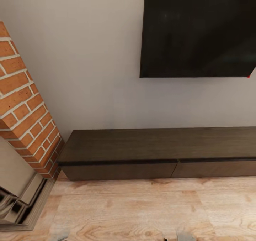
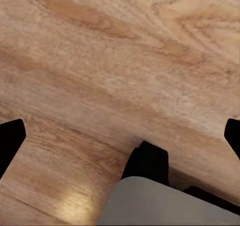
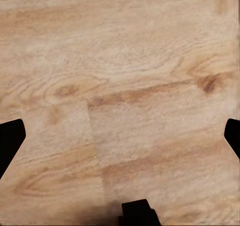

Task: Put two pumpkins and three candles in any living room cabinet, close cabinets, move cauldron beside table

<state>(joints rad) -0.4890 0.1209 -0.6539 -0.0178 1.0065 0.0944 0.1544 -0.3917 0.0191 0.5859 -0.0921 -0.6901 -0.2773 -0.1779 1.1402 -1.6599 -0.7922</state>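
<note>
cabinet [image 1: 156, 152] ahead vs wall, under TV [image 1: 199, 31], fronts shut, long axis l-r | brick fireplace [image 1: 25, 116] at its left end | L claw [image 2: 120, 136] & R claw [image 3: 120, 136] both spread wide, empty, over wood floor [image 1: 135, 212] | pumpkins/candles unseen | neither arm clearly nearer

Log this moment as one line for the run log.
cabinet: closed, top bare | TV: above it | left hand: open, empty | right hand: open, empty

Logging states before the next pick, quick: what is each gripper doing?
Left gripper: open, holding nothing, above the wood floor.
Right gripper: open, holding nothing.
</note>
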